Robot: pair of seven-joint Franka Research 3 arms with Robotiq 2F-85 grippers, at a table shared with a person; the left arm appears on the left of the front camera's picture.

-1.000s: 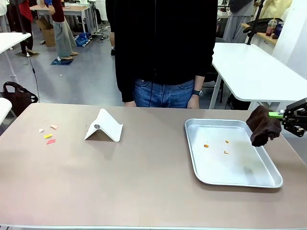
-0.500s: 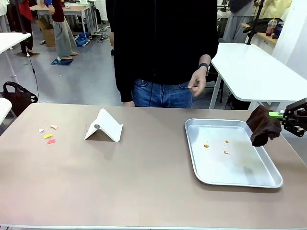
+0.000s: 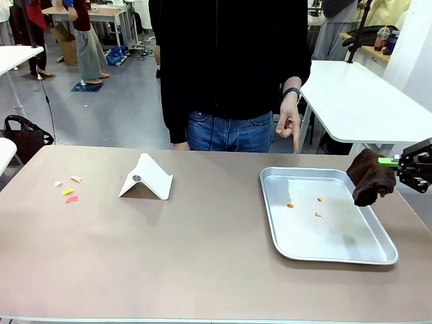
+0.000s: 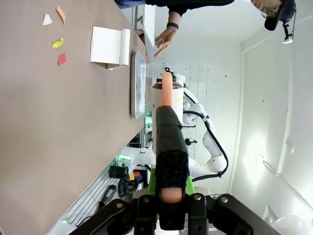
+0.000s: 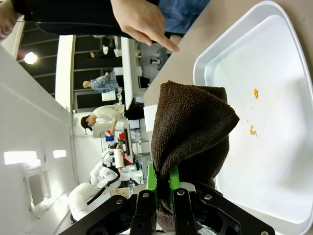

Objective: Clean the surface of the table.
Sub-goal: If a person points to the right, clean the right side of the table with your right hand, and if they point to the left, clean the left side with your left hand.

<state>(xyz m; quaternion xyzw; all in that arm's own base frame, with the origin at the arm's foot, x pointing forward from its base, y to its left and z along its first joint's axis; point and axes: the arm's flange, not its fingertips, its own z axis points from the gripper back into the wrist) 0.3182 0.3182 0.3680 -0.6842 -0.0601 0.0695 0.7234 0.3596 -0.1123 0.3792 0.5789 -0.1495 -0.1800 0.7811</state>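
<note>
Table: the large rectangular tan-brown matte table [image 3: 202, 263] filled the lower half of the front view, edge to edge.

On it, left of frame: small paper scraps in pink, yellow, red and white [image 3: 68, 191], lying loose near the left edge. Just right of them stood a white folded card stand, tent-shaped [image 3: 146, 178].

On it, right of frame: a shallow silver metal tray [image 3: 337, 258] lay flat, with a few orange crumbs [image 3: 290, 205] in its upper half.

Right gripper [image 3: 399, 162]: at the right edge of the frame, clamped shut on a dark brown terry cloth [image 3: 370, 177]. The cloth hung bunched over the tray's right rim and hid part of it.

Left gripper [image 4: 171, 190]: seen in the left wrist view, jaws closed on a black foam-wrapped stick with salmon-pink ends [image 4: 168, 142], which blocked the middle of that view.

Person: stood at the far edge in a black top and jeans, with one hand [image 3: 289, 123] above the tray's far rim, forefinger pointing down.

Background: a white-topped table [image 3: 351, 94] at upper right and a black bag [image 3: 25, 135] on the floor at left.
</note>
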